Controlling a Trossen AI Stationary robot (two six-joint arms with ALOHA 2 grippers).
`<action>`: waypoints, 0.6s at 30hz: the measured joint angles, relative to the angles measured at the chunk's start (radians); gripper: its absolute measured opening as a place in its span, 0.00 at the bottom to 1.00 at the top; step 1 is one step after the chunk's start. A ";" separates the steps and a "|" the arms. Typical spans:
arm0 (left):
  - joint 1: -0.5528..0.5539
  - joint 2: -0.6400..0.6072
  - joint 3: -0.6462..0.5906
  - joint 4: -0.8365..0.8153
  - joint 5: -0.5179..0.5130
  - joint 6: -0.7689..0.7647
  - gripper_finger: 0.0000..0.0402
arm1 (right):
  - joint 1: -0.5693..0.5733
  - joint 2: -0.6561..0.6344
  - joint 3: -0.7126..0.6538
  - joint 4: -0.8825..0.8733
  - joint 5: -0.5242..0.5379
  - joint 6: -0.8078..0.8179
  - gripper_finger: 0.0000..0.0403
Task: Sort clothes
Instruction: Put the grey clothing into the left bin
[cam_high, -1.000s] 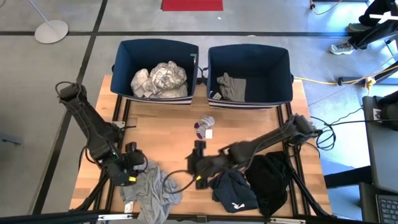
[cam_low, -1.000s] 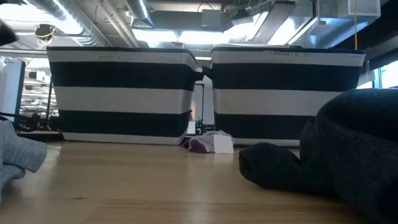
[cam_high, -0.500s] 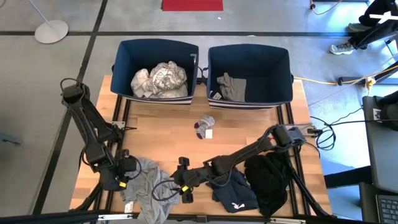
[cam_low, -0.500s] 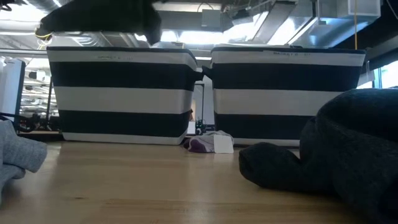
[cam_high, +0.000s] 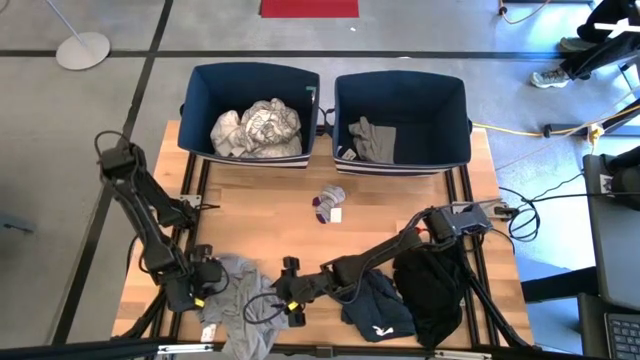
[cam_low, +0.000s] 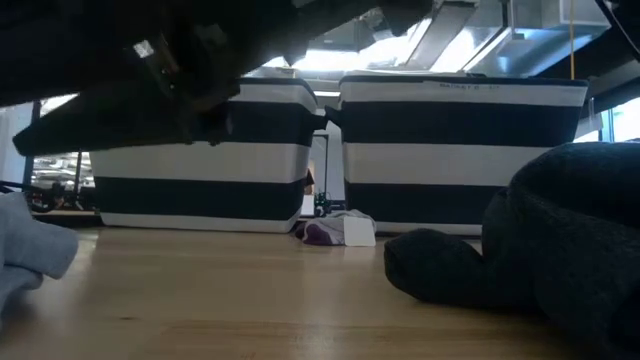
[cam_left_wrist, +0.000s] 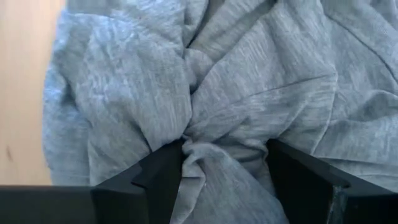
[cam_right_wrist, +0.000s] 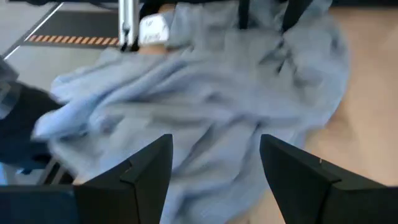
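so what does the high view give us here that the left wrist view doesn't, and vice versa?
Only the high view shows the layout: two large navy fabric bins, one with crumpled white patterned garments and the other with a flat grey garment, small grey socks mid-table, a black garment pile, a navy garment, and the right gripper.

Only the left wrist view shows the left gripper with fingers pressed into bunched folds.

Both show the crumpled light grey garment on the wooden table.
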 joint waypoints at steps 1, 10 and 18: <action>0.001 0.003 -0.002 0.008 -0.035 0.010 0.56 | -0.001 0.003 0.000 0.012 0.014 -0.005 0.60; 0.052 0.041 -0.006 0.118 -0.206 0.137 0.56 | -0.023 0.024 0.000 0.006 0.056 -0.051 0.60; 0.128 0.110 -0.003 0.240 -0.224 0.262 0.56 | -0.027 0.026 0.000 0.012 0.045 -0.025 0.62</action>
